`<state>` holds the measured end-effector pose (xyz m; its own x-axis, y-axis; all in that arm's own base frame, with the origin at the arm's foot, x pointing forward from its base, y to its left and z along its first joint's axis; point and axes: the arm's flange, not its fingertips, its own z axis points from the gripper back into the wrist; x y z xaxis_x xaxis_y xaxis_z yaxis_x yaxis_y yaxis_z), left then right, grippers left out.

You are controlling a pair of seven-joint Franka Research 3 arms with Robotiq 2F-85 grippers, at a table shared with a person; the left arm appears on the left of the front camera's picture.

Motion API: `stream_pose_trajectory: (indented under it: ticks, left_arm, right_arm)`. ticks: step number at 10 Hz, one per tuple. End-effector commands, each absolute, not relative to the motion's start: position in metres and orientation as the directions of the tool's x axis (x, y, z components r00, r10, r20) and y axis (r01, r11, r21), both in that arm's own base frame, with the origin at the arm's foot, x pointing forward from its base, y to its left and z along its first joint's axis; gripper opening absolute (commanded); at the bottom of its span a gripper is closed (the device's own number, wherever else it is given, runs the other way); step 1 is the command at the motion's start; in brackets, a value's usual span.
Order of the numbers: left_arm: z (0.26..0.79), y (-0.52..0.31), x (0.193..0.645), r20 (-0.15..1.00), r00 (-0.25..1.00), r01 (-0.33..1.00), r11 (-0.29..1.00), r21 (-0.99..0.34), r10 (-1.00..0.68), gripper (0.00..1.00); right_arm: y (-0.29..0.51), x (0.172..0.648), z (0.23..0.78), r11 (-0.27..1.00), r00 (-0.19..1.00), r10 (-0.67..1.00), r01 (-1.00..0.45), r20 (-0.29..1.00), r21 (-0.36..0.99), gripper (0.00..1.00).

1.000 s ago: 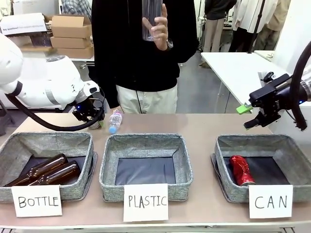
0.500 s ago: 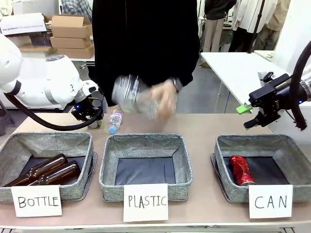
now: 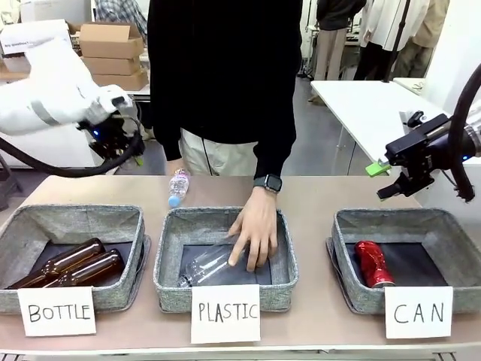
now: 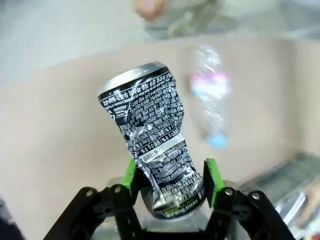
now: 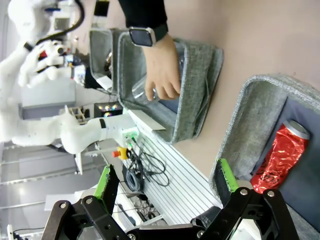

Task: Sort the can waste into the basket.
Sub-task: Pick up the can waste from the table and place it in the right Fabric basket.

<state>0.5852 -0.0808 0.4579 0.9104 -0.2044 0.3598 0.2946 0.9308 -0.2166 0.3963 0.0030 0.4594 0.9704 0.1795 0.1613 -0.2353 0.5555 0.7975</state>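
Tan counter (image 3: 316, 195) carried three grey woven baskets in a row along its near edge, each with a handwritten white sign. At the right stood the CAN basket (image 3: 398, 223), with a dented red can (image 3: 373, 263) lying on its dark lining. The right end effector (image 3: 382, 180) hung in the air near that basket's far side, its green-padded fingers (image 5: 106, 182) spread wide and holding nothing. The left end effector (image 3: 113, 139) was up in the air beyond the counter's far left corner, pinching the lower part of a crumpled dark can (image 4: 152, 145) with silvery print between its pads (image 4: 210, 175). A person's hand (image 3: 255, 229) rested on a clear plastic bottle (image 3: 207, 265) inside the middle PLASTIC basket (image 3: 225, 218). Two brown glass bottles (image 3: 75, 263) lay in the BOTTLE basket (image 3: 75, 216). A small plastic bottle (image 3: 177, 188) lay on the counter behind the baskets.
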Motion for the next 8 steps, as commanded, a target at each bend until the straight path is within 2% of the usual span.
stream_pose_trajectory:
  ticks: [1,3,5,6,7,8]
  left_arm:
    - [0.515,-0.058,0.476,0.449,0.8,0.515,0.839,-0.175,-0.398,0.0]
    - [0.542,-0.044,0.39,0.502,0.696,0.639,0.762,-0.106,-0.514,0.0]
    - [0.543,-0.024,0.32,0.522,0.623,0.73,0.674,-0.118,-0.583,0.0]
    - [0.534,-0.017,0.303,0.526,0.621,0.73,0.672,-0.12,-0.581,0.0]
    - [0.522,-0.006,0.302,0.529,0.678,0.642,0.762,-0.087,-0.51,0.0]
    - [0.541,-0.029,0.317,0.518,0.632,0.725,0.675,-0.134,-0.576,0.0]
  right_arm:
    - [0.004,0.396,0.462,0.57,0.975,0.168,-0.216,0.146,0.793,1.0]
    - [0.004,0.396,0.462,0.57,0.975,0.168,-0.216,0.146,0.793,1.0]
    - [0.004,0.396,0.462,0.57,0.975,0.168,-0.216,0.146,0.793,1.0]
    - [0.004,0.396,0.462,0.57,0.975,0.168,-0.216,0.146,0.793,1.0]
    - [0.004,0.396,0.462,0.57,0.975,0.168,-0.216,0.146,0.793,1.0]
    - [0.004,0.396,0.462,0.57,0.975,0.168,-0.216,0.146,0.793,1.0]
